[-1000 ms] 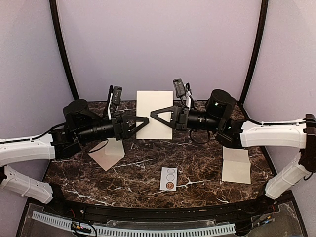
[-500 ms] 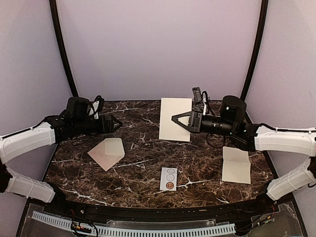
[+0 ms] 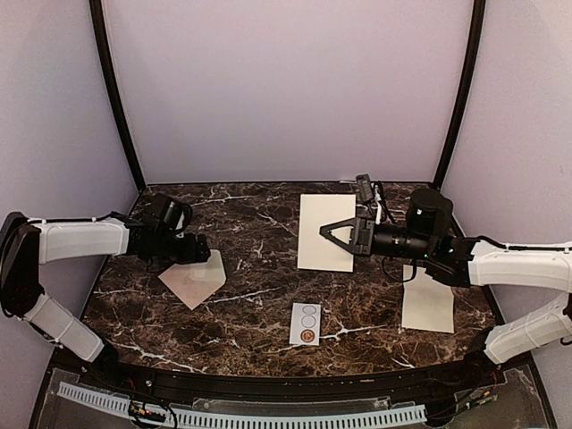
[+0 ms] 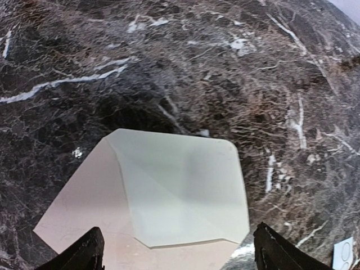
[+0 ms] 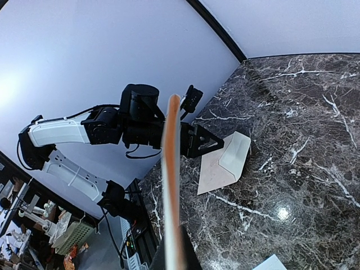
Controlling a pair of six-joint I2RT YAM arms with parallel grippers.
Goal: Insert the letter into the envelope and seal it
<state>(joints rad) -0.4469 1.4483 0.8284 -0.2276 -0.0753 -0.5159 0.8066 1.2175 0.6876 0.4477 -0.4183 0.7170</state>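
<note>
The pinkish-tan envelope (image 3: 193, 278) lies flat at the table's left, its paler flap (image 4: 185, 191) folded open. My left gripper (image 3: 198, 251) hovers just over the envelope's far edge, open; in the left wrist view its dark fingertips (image 4: 84, 256) straddle the envelope (image 4: 90, 208) with nothing between them. My right gripper (image 3: 327, 231) is shut on the right edge of the cream-white letter (image 3: 323, 223), held upright above the table's middle. In the right wrist view the letter (image 5: 171, 185) shows edge-on, with the envelope (image 5: 216, 169) and the left gripper (image 5: 205, 140) beyond it.
A second cream creased sheet (image 3: 427, 299) lies at the right of the marble table (image 3: 259, 295). A small white card printed with circles (image 3: 306, 323) sits near the front middle. Purple walls with black corner posts (image 3: 116, 98) enclose the table.
My left gripper let go of the letter, opened wide and swung left and down to the envelope. My right gripper carried the letter to the right, staying shut on it.
</note>
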